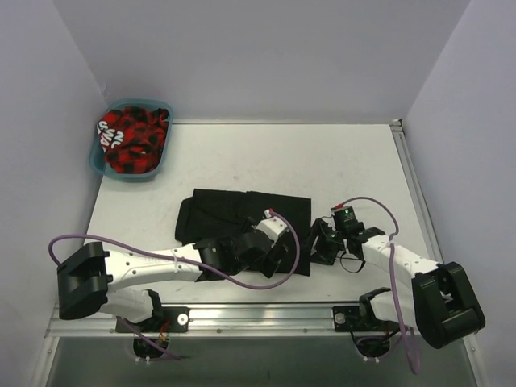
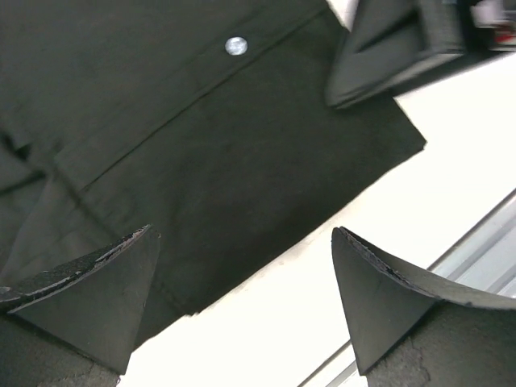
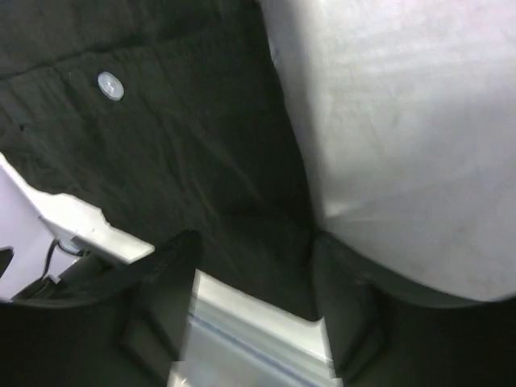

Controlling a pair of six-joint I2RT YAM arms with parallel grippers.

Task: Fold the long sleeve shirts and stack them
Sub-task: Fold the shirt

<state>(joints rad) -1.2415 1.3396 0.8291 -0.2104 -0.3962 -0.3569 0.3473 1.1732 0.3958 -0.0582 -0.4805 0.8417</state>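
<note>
On the white desk (image 1: 242, 153), near its middle and toward the near edge, your black shirt (image 1: 234, 211) lies as a rough rectangle with some folds showing on its upper face.

Left arm: reaches across the near right part of the shirt. Your left pincer (image 2: 242, 231) stands wide, with nothing between its fingers (image 2: 97, 290). Through the gap you see the shirt's straight edge running diagonally over bare desk. A small pale button (image 2: 235, 46) sits on the placket further up the cloth. Whether the fingertips touch the cloth, you cannot tell from the wrist view.

Right arm: comes in from the right, and its head is at the shirt's right edge. Your right pincer (image 3: 254, 242) has its jaws apart, partly spread and not as wide as the left. Black cloth lies beyond the gap and is not pinched between the fingers. The view is blurred low down.

Far left corner of the desk: a teal basket (image 1: 97, 164) holds a crumpled red-and-black cloth (image 1: 133, 139), well apart from the shirt and from both arms.
</note>
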